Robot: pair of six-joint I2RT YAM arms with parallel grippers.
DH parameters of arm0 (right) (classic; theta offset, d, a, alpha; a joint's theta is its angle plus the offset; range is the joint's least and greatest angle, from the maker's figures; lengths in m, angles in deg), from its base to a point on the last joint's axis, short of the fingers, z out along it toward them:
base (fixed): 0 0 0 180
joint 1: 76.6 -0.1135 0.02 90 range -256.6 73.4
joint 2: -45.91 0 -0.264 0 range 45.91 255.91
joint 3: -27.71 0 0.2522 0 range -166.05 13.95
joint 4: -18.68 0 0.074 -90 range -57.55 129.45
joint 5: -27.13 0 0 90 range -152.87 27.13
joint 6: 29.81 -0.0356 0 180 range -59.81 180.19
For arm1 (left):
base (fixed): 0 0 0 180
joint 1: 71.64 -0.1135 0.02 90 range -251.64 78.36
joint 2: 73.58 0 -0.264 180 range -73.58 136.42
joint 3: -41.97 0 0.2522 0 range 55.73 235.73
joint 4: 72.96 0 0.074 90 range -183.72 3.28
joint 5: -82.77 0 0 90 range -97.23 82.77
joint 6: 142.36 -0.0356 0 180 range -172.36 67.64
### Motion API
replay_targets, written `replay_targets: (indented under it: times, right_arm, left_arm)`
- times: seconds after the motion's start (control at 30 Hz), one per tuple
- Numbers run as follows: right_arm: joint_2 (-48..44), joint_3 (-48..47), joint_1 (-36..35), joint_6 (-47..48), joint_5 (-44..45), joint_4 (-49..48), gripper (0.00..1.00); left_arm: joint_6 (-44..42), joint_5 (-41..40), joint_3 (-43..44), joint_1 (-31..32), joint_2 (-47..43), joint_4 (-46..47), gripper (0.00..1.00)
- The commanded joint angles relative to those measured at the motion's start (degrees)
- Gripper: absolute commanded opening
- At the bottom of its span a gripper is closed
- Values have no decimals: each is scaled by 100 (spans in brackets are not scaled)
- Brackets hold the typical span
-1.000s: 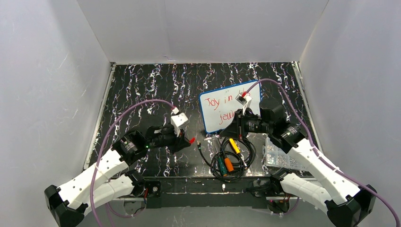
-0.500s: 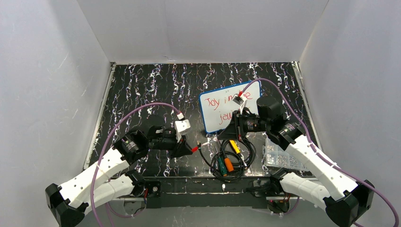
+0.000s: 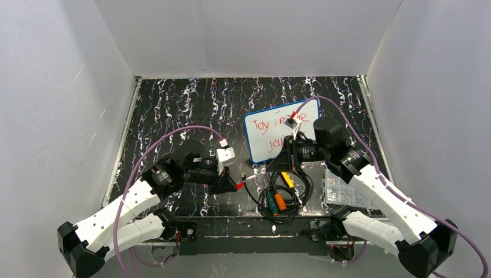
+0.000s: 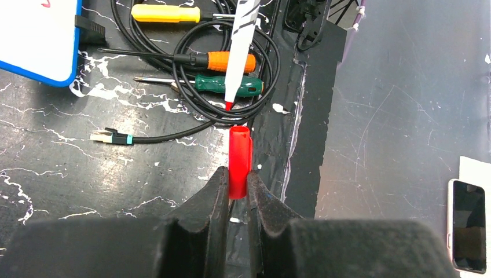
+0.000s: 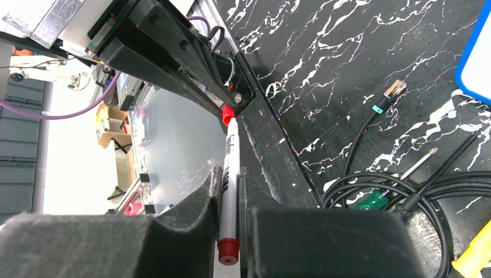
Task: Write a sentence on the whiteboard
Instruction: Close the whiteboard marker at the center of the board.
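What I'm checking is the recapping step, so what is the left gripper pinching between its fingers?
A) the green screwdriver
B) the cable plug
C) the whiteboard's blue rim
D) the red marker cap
D: the left wrist view shows the left gripper shut on the red marker cap, whose open end faces the tip of the marker, close but not yet in.

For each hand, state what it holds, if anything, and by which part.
The left hand grips the red cap by the end away from its opening. The right hand grips the marker by its barrel, tip free.
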Motion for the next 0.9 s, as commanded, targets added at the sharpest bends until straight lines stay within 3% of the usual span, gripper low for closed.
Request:
replay_targets:
  times: [0.0, 0.87]
  right_arm:
    - [-6, -186, 28, -32, -165, -191, 1]
    - [116, -99, -73, 18, -260, -147, 1]
  left_arm:
    - [-7, 182, 88, 34, -13, 55, 0]
    - [-11, 243, 167, 35, 105, 185, 0]
